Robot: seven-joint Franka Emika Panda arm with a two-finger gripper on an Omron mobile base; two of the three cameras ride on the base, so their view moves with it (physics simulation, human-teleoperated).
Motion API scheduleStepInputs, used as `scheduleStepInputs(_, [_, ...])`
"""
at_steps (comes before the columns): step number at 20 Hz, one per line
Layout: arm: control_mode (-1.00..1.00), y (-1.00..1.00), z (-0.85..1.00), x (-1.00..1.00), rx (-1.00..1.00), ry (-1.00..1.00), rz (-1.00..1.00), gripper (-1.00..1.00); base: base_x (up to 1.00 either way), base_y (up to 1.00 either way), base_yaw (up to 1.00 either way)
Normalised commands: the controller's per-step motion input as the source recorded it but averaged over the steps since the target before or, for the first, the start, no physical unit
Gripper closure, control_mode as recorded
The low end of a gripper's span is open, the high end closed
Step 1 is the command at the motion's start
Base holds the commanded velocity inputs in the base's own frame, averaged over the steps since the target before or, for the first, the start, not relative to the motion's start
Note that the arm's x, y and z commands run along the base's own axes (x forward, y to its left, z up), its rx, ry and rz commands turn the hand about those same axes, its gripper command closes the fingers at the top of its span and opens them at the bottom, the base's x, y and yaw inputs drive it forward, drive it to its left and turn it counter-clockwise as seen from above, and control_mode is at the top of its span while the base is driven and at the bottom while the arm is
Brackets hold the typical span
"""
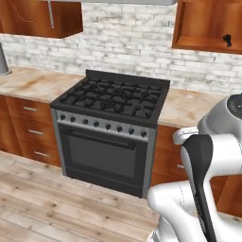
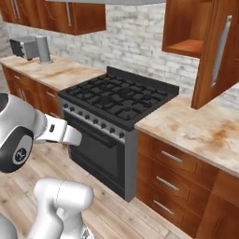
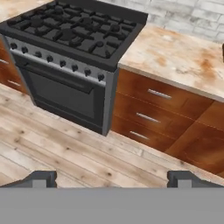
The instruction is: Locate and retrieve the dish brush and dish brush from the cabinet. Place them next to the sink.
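Up in the open cabinet (image 1: 203, 28) at the top right of the left base view, one small black dish brush (image 1: 228, 39) sits on the wooden shelf, close to the cabinet's right side. Whether a second brush lies beside it, I can't tell from this angle. From the right base view the same cabinet (image 2: 186, 28) shows its plain wooden interior with its door (image 2: 217, 56) swung wide open, silver bar handle facing us.

Below that cabinet runs the marbled beige counter (image 1: 189, 106), and just left of it stands the black gas stove (image 1: 111, 101) with its grates, a row of knobs and the oven door underneath. Wooden drawer fronts (image 2: 170, 175) with silver handles sit under the counter, right beside the stove.

Down in the hand view, the gripper (image 3: 111, 178) is well away from the cabinet, low over the plank floor (image 3: 52, 148); its two dark fingertips (image 3: 41, 178) stand far apart at the bottom, jaws spread wide with nothing between them. On the far left counter stands a toaster (image 2: 23, 46) beside a grey cylinder (image 2: 44, 49).
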Motion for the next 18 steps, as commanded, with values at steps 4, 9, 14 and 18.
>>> scheduleStepInputs(4, [1.00,0.00,0.00,0.00,0.00,0.00,0.00,-1.00,0.46,0.54,-0.24])
scheduleStepInputs(9, [1.00,0.00,0.00,0.00,0.00,0.00,0.00,-1.00,0.46,0.50,-0.23])
scheduleStepInputs(14, [1.00,0.00,0.00,0.00,0.00,0.00,0.00,-1.00,0.28,0.19,-0.41])
scheduleStepInputs(18, [1.00,0.00,0.00,0.00,0.00,0.00,0.00,-1.00,0.05,0.00,-0.47])
